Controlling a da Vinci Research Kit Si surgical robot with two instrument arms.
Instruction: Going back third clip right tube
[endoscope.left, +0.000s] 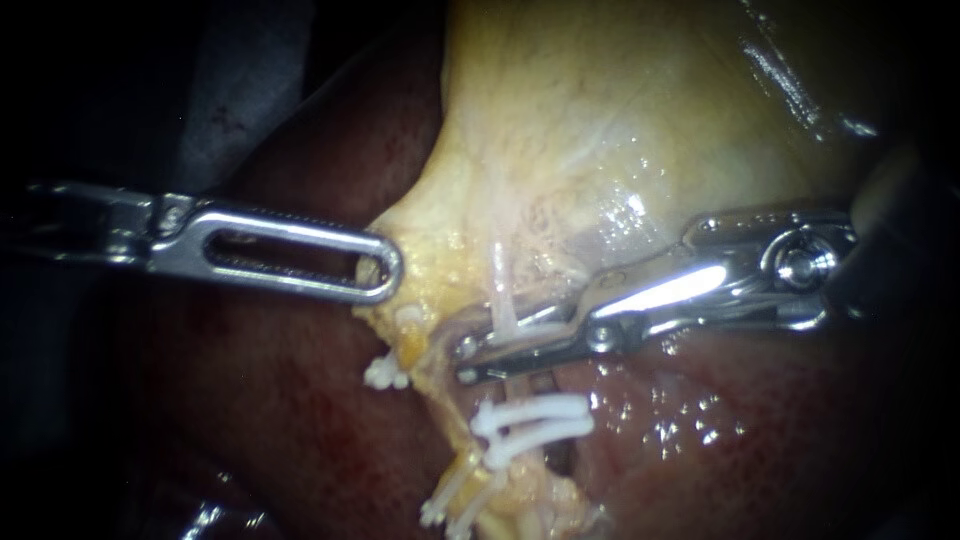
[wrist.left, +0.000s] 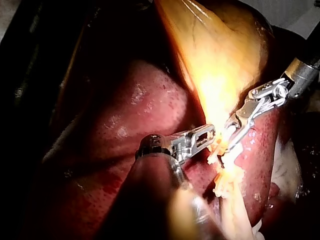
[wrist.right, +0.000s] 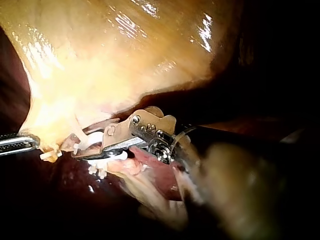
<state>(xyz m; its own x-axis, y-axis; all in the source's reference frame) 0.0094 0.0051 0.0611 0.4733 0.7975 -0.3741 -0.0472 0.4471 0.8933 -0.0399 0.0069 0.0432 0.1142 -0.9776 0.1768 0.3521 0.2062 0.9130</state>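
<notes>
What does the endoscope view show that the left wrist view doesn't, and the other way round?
Only the endoscope view shows the white clips separately, below the right tool; glare blurs them in the other. Only the left wrist view shows the shaft of the left tool from behind and a wide sweep of liver. Both show the two tools close together at the edge of the gallbladder.

I see the gallbladder (endoscope.left: 600, 120) pale yellow with faint whitish streaks. The liver (endoscope.left: 250, 420) is dark red-brown with glossy white highlights. The clips (endoscope.left: 535, 420) are plain white, the tube (endoscope.left: 503, 295) pale cream. My left instrument (endoscope.left: 388, 275) and right instrument (endoscope.left: 466, 362) are bright silver metal.
</notes>
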